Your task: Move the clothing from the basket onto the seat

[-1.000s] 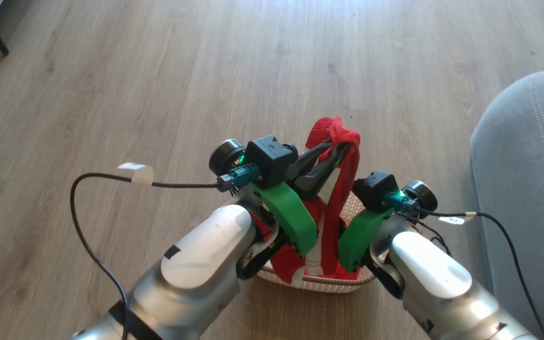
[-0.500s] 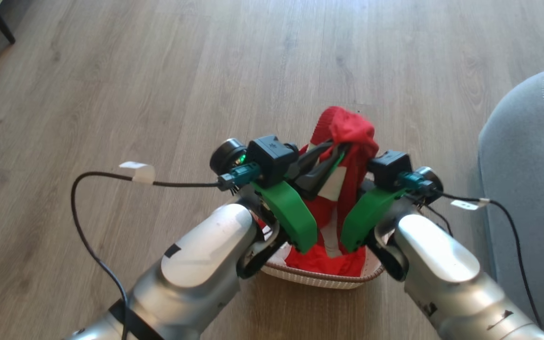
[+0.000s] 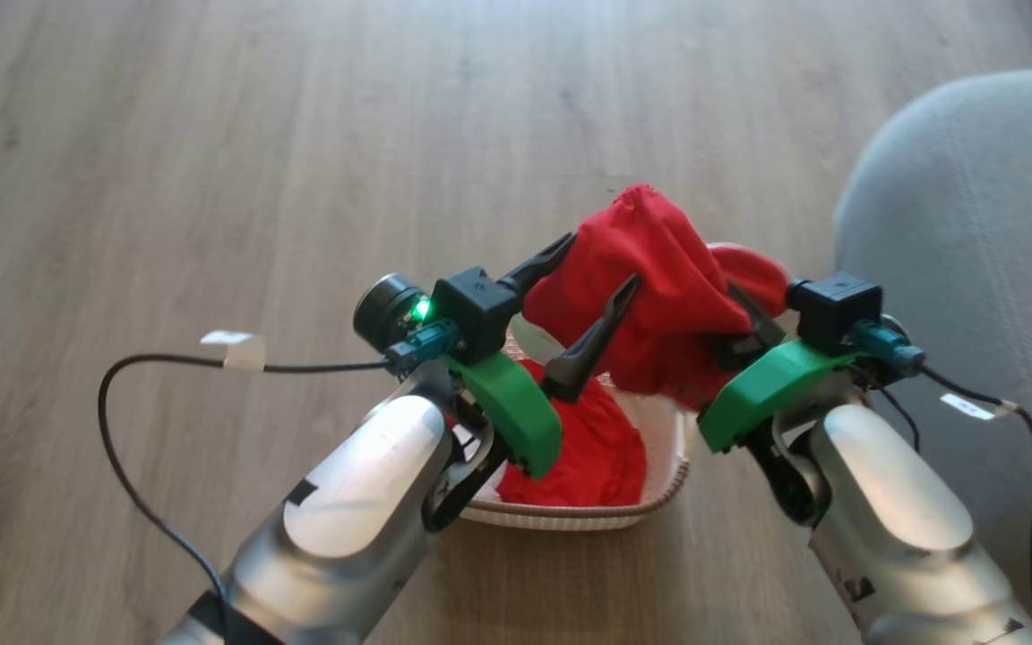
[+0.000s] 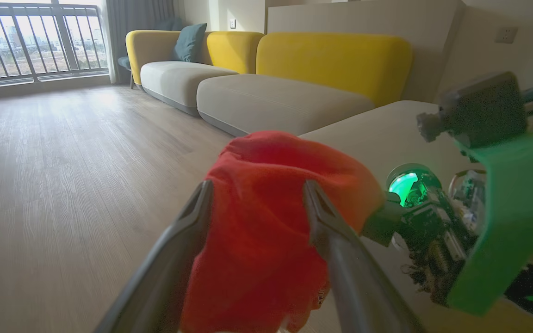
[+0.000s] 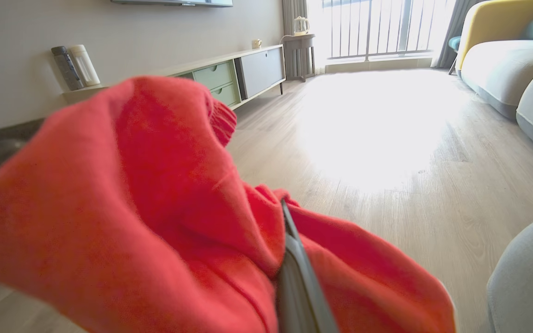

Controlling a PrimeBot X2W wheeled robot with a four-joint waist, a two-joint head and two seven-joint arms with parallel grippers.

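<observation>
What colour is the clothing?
The clothing is bright red, clearest in the head view.

Pale wood-plank floor (image 3: 211,134) ran across the room; a yellow-backed sofa (image 4: 331,60) with a teal cushion (image 4: 189,41) stood along one side; sunlight poured through a railed window (image 5: 377,27); a low cabinet (image 5: 229,76) lined a pale wall (image 5: 26,27).

The clothing (image 3: 659,269) is soft, matt red cloth, and the basket (image 3: 561,518) is cream plastic with a woven-look rim. The seat (image 3: 973,197) is light grey upholstery cloth, the floor (image 3: 211,179) matt wood-grain planks. The left claw (image 3: 602,259) has dull dark plastic fingers (image 3: 592,345) on a smooth green plastic mount (image 3: 516,417), behind it a satin silver forearm shell (image 3: 346,502).
</observation>
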